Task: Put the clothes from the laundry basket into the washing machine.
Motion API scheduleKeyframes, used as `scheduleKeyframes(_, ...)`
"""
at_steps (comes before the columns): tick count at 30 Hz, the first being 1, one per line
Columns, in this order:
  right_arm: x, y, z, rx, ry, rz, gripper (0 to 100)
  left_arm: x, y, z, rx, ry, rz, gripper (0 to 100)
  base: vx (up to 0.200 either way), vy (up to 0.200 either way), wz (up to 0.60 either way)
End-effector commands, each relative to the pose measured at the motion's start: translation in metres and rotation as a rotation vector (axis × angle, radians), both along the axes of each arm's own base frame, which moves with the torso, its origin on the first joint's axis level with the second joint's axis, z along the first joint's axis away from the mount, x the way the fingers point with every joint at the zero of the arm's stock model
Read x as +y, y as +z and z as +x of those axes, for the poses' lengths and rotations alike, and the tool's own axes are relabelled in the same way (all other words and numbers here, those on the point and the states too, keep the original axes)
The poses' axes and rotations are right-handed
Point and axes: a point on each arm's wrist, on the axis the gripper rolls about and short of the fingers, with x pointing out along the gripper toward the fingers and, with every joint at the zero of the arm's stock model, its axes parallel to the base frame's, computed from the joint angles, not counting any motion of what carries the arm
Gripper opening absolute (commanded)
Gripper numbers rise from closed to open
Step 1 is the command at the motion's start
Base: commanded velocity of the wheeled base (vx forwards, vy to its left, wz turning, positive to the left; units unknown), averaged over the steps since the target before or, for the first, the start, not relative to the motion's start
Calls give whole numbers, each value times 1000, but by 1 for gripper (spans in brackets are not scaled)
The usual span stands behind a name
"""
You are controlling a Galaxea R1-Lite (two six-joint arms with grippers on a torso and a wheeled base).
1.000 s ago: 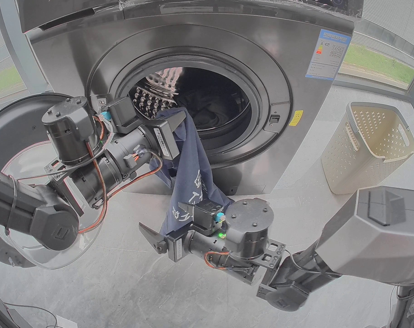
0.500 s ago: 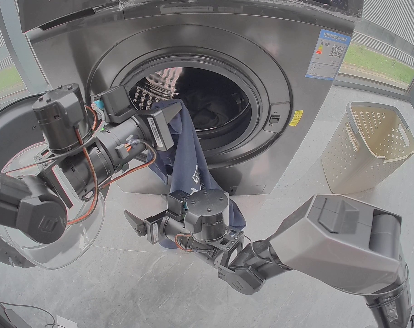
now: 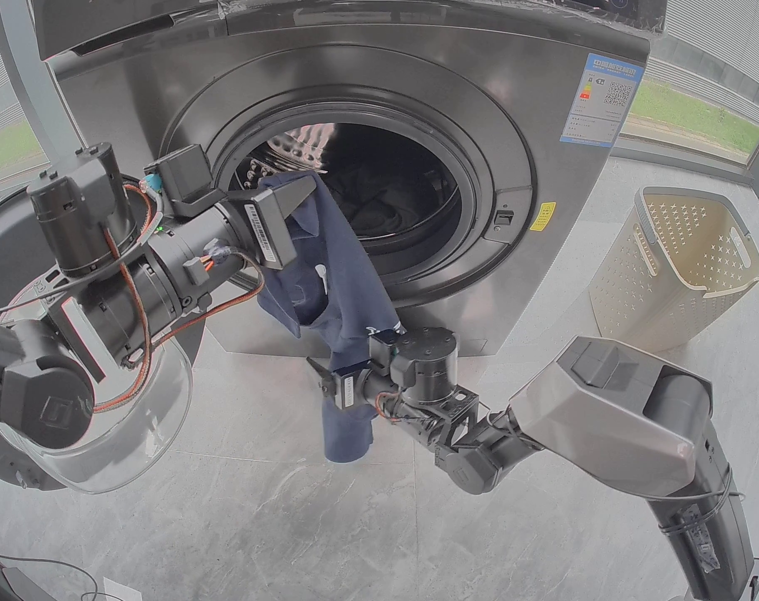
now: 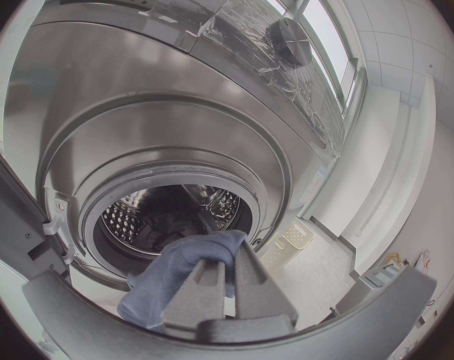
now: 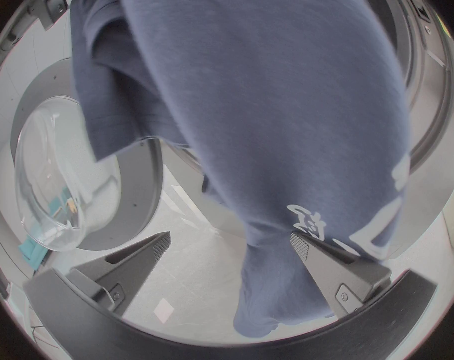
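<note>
Garment of navy-blue fabric with white print [image 3: 338,277] hangs in front of the grey metal front-loading washing machine [image 3: 496,118], at the left edge of its round opening [image 3: 379,185]. Its upper end is pinched in the left gripper [image 3: 300,194], whose two dark fingers are pressed together on the fabric just before the rim of the opening; the left wrist view shows the same grip [image 4: 232,268] with the cloth [image 4: 182,271] bunched over the fingertips. From there the garment falls down along the front of the machine, and I cannot tell whether its lower end touches the grey tiled floor [image 3: 229,527].

The right gripper [image 3: 336,381] is low, near the bottom edge of the machine, at the lower part of the garment. Its fingers are spread wide and hold nothing: in the right wrist view the cloth [image 5: 267,101] lies against one finger [image 5: 337,271], while the other finger [image 5: 132,261] stands apart from it.

Some dark clothing [image 4: 157,226] lies inside the perforated steel drum. The round glass door [image 3: 166,415] is swung open on the left side of the machine. A cream perforated plastic laundry basket [image 3: 672,269] stands tilted on the floor, at the right of the machine and well apart from both grippers
</note>
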Motion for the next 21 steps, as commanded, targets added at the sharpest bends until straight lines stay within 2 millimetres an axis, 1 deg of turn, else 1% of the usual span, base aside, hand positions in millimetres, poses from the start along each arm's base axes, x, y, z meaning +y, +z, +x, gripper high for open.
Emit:
scheduleKeyframes(1,-29,12,15,-15,-67,-7,100,5,4,-7,-9,2,-6,0,0,0,0)
scheduleKeyframes(5,-39,16,18,-14,-92,-12,100,6,6,-9,-16,5,-10,0,0,0,0)
scheduleKeyframes(9,-52,19,27,-24,-124,-18,100,9,7,-13,-16,3,-12,0,0,0,0)
scheduleKeyframes(10,-52,19,27,-24,-126,-16,100,9,7,-14,-18,3,-13,0,0,0,0)
scheduleKeyframes(15,-68,16,37,-18,-176,-24,100,12,1,-18,1,3,-2,0,0,0,0)
scheduleKeyframes(18,-73,12,34,-12,-190,-30,100,13,3,-18,-4,6,-6,0,0,0,0)
scheduleKeyframes(21,-74,6,24,-1,-181,-41,100,15,5,-16,-10,15,-10,0,0,0,0)
